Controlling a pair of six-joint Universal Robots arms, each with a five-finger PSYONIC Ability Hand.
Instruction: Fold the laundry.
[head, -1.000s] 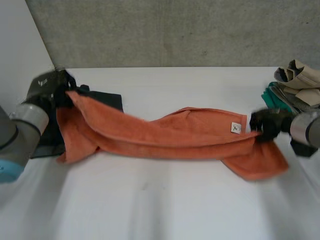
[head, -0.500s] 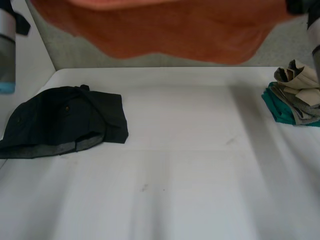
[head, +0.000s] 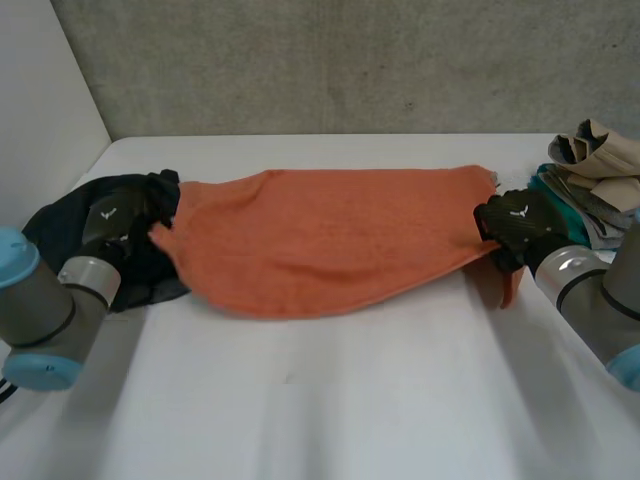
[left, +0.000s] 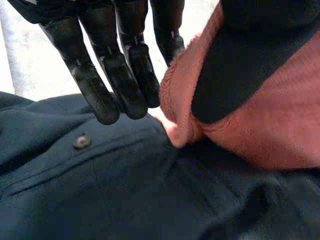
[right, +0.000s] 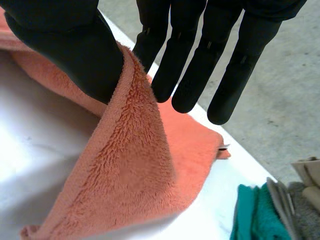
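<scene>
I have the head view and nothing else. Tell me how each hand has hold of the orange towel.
Observer: The left hand pinches an edge of the towel between thumb and fingers.
Operator: Report what lies under that hand.
Observer: A dark garment, with a button just beyond the fingertips.
Operator: Now the right.
Observer: The right hand pinches a towel edge too, thumb on one face, fingers on the other.

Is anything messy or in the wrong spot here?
Yes. The orange towel overlaps the dark shirt at the end pinched by the left hand, instead of lying on the bare table.
</scene>
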